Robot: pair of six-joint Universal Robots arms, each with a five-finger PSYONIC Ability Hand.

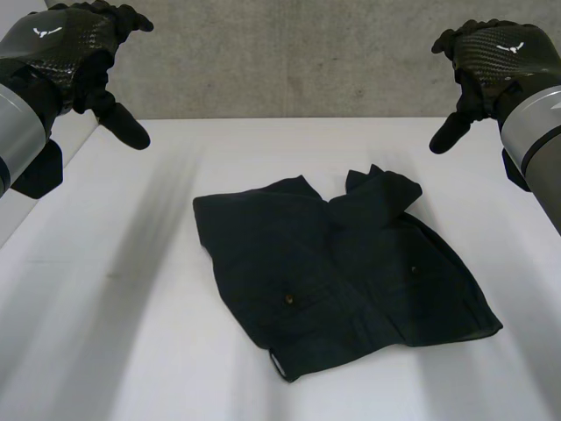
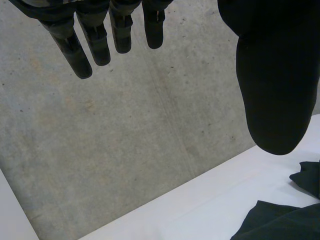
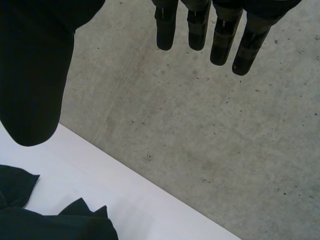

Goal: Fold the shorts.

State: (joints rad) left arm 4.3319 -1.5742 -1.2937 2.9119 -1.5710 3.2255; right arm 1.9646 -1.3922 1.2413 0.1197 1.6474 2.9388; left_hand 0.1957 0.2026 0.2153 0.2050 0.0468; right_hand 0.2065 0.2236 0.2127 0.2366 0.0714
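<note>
Both hands, left [image 1: 61, 57] and right [image 1: 495, 57], hover spread above the table's [image 1: 105, 307] far corners, leaving the crumpled shorts [image 1: 342, 272] untouched mid-table.

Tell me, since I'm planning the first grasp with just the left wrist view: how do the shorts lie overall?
Observer: The shorts lie spread in the middle of the table, not yet folded, with one far part bunched and turned over.
Operator: Where's the right hand?
Observer: The right hand is raised at the table's far right, open, well apart from the shorts.
Operator: Any landmarks on the cloth?
Observer: Two small buttons show on its upper face.
</note>
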